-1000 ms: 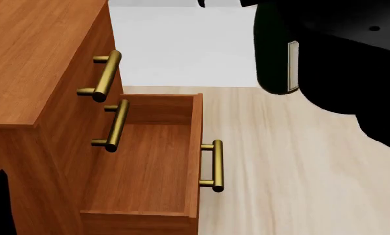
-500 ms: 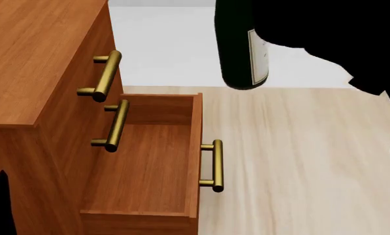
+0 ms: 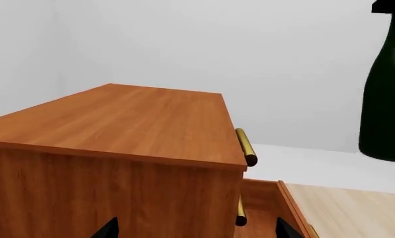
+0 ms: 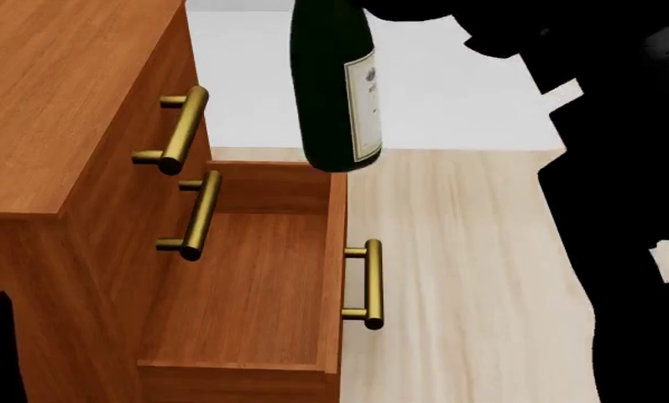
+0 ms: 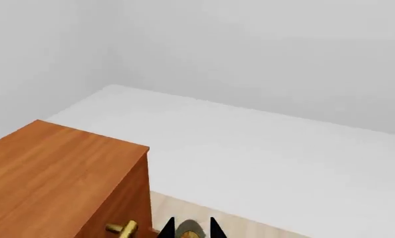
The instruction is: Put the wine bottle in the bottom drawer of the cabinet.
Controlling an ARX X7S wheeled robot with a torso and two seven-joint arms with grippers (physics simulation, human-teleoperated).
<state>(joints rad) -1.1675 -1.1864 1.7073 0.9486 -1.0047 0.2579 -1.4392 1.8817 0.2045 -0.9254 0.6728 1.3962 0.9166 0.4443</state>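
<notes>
Bottle: wine bottle [image 4: 331,84] hung upright over bottom drawer's [image 4: 256,277] far rim.
Drawer: open, below.
Right end effector: hidden overhead; grip couldn't be told.
Left: hidden.

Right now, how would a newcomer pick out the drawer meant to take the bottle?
Start at the reddish-brown cabinet. Three brass bar handles run down its front; the bottom drawer carries the lowest. Unlike the two shut drawers above, it stands pulled out, its bare wooden inside showing.

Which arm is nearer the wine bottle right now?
Right. The wine bottle hangs from the right arm above the open bottom drawer; the left arm sits low beside the cabinet.
</notes>
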